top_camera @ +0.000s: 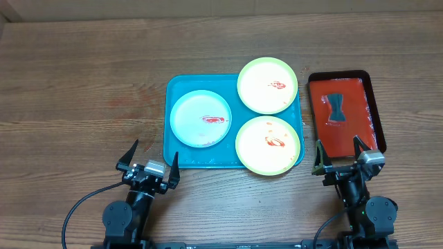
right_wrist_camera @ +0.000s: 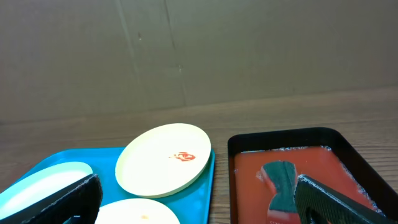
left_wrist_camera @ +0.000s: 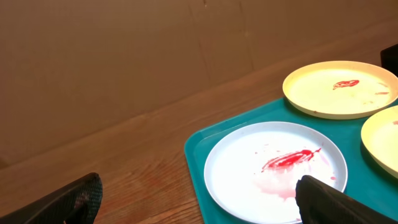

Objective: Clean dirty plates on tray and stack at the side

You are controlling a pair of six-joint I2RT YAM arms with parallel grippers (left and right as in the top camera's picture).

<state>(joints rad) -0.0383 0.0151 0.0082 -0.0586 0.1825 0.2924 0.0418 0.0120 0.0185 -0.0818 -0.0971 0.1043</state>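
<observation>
The turquoise tray (top_camera: 178, 90) holds three plates smeared with red sauce. The pale blue-white plate (top_camera: 200, 118) lies at its left. One yellow-green plate (top_camera: 267, 85) overhangs its far right corner, the other (top_camera: 268, 145) its near right corner. My left gripper (top_camera: 148, 161) is open and empty, just in front of the tray's near left corner; its wrist view shows the tray (left_wrist_camera: 198, 155) and the white plate (left_wrist_camera: 273, 171) between the fingers (left_wrist_camera: 199, 198). My right gripper (top_camera: 340, 156) is open and empty at the near end of the red tray; its wrist view shows the far plate (right_wrist_camera: 165, 158).
A smaller red tray with a dark rim (top_camera: 371, 90) stands right of the turquoise tray and holds a dark hourglass-shaped sponge (top_camera: 337, 108), also in the right wrist view (right_wrist_camera: 281, 180). Bare wooden table lies to the left (top_camera: 76, 90). A brown cardboard wall stands behind (right_wrist_camera: 186, 50).
</observation>
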